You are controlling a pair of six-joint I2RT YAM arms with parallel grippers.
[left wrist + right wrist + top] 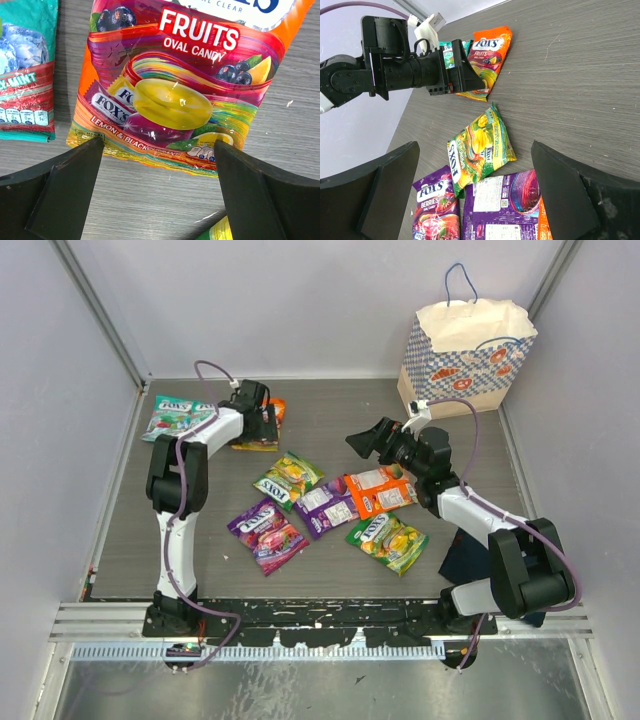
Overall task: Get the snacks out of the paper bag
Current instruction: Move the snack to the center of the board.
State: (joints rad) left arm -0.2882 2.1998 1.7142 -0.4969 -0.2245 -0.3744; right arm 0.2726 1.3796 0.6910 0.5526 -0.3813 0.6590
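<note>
The paper bag [470,350] stands upright at the back right, mouth open. Several snack packets lie flat on the table: teal [175,418], orange [276,410], green-yellow [288,480], purple [265,532], a face-down purple one [327,505], a face-down orange one [380,490] and a green one [388,540]. My left gripper [257,430] is open and empty, low over the near end of the orange Fruits packet [175,85]. My right gripper [358,443] is open and empty, raised above the middle packets [480,147].
A dark navy folded cloth [470,560] lies by the right arm's base. Grey walls close in the table on the left, back and right. The left arm [410,75] shows in the right wrist view. A teal packet [25,70] lies left of the orange one.
</note>
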